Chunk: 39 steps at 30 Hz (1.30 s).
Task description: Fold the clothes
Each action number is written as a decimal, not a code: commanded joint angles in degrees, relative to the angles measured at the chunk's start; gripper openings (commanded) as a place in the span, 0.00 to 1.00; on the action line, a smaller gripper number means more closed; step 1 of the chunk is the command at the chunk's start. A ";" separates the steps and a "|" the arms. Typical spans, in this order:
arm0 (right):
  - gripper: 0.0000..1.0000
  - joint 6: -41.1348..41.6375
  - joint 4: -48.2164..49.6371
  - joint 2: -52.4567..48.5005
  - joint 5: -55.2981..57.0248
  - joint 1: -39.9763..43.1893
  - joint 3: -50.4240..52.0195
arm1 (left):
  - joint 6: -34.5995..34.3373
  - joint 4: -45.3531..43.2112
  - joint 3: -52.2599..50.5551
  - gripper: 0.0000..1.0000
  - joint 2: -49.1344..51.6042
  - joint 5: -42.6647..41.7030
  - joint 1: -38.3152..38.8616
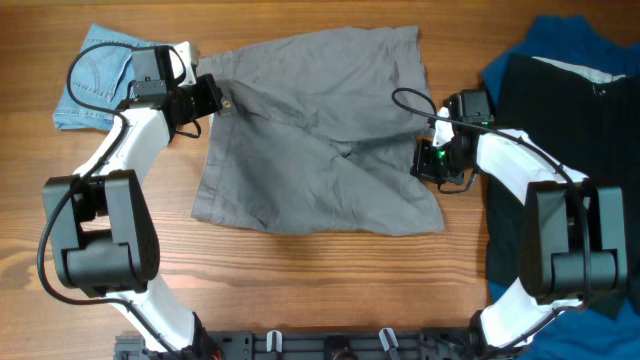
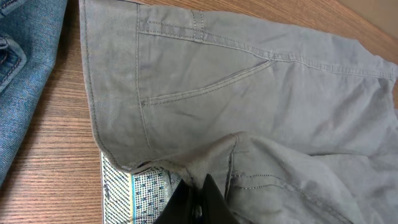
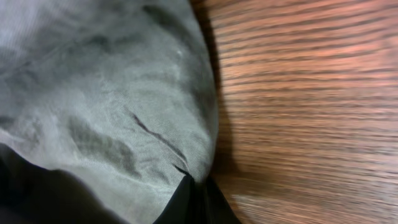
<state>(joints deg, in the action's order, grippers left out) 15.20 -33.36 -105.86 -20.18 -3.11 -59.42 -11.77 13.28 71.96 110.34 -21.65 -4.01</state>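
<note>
Gripping the grey shorts [image 1: 310, 130], spread mid-table, with both claws clamped on cloth: left gripper [image 1: 217, 99] at the left edge, right gripper [image 1: 422, 163] at the right edge. Risking a slip from the right pinch, seemingly shallow; risking, too, a lopsided fold through uneven lifting, or dragging the denim shorts [image 1: 95, 85] lying just beside.

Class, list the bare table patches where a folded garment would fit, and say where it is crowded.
Free: table strip below the grey shorts, between the left arm and right arm. Crowded: denim shorts far left, black garment right.
</note>
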 commanded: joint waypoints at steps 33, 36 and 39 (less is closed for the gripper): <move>0.63 -6.34 5.31 -0.70 1.25 4.26 -1.46 | -0.70 -0.20 1.03 0.04 -1.70 2.21 0.04; 0.52 -10.23 4.96 -0.70 -9.07 4.09 -1.36 | -0.70 0.00 1.03 0.04 -1.70 2.21 0.04; 0.31 -10.64 4.85 -0.70 -13.53 4.11 -1.36 | -0.70 0.02 1.03 0.04 -1.70 2.21 0.04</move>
<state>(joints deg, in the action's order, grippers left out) 7.20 -28.47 -105.82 -26.15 0.97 -61.19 -11.77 13.28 71.96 110.34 -20.58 -4.01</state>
